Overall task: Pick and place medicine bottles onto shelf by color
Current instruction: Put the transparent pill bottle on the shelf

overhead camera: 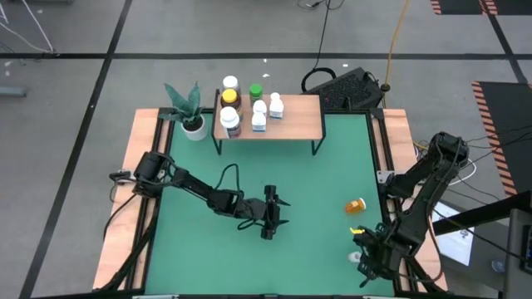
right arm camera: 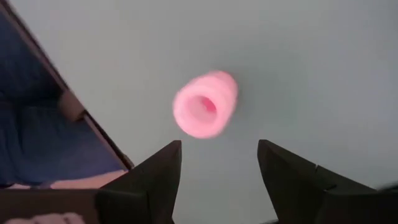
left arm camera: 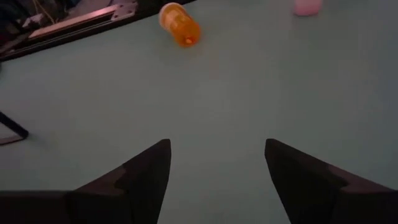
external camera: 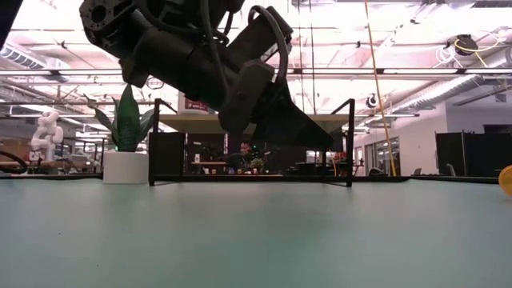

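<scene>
I hold the right gripper point(right arm camera: 217, 165), fingers parted and empty, above a small white plastic bottle point(right arm camera: 205, 104) lying just ahead; descend, close next.

The left gripper point(left arm camera: 217, 165) waits open mid-tabletop.

**Layout: shelf at the back, two strays near the right edge**

Shelf point(overhead camera: 268, 116) stands at the table's point(overhead camera: 249, 174) far edge, centre. Six bottles point(overhead camera: 249, 106) clustered on its left half; right half bare. Potted plant point(overhead camera: 192, 112) just beside the shelf's left end, on the table. Left gripper point(overhead camera: 271, 213) over mid-table, in front of the shelf. Tipped bottle point(overhead camera: 357, 204) lies right of it, well apart. Right gripper point(overhead camera: 367, 256) at the near right corner, above a small bottle point(right arm camera: 206, 104) lying on the table.
</scene>
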